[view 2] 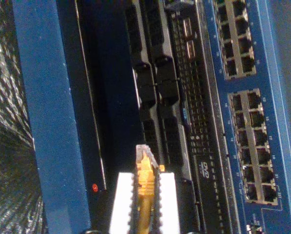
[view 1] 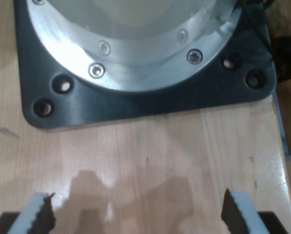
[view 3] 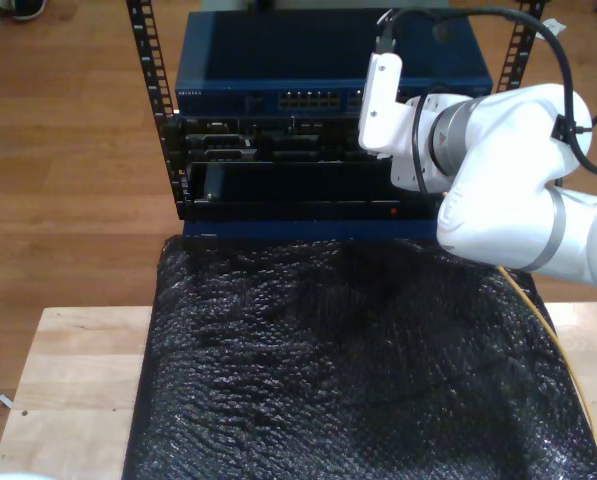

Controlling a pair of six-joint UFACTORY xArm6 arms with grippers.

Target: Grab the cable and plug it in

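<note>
The black bubble-wrap sheet [view 3: 358,370] lies nearest in the exterior view, draped over the wooden surface [view 3: 68,380] and reaching up to the foot of the equipment rack [view 3: 328,130]. Above it at the exterior view's right hangs a white arm [view 3: 508,170], its wrist turned toward the rack front.

My second gripper [view 2: 145,195] is clenched on the cable [view 2: 145,190]: the two white fingers [view 2: 123,204] press its yellow-orange length from both sides, with hardly any gap beyond the cable's own thickness. The cable runs straight out between them along my reach, its long axis pointing at the rack face, and the clear plug [view 2: 144,156] at its tip sticks out just past the fingertips. The plug is close to a column of black server drive bays but I cannot tell whether it touches them. Beside those bays is a blue switch panel [view 2: 247,97] with rows of network ports [view 2: 255,141], well apart from the plug. A blue rail [view 2: 43,112] stands at the other side of it. In the exterior view a thin orange run of the cable trails down past the arm at that view's right edge.

My first gripper [view 1: 138,212] is released, its fingers [view 1: 38,214] spread wide with nothing between them, over bare wood, facing a dark base plate [view 1: 150,105] with a bolted metal ring [view 1: 135,63].
</note>
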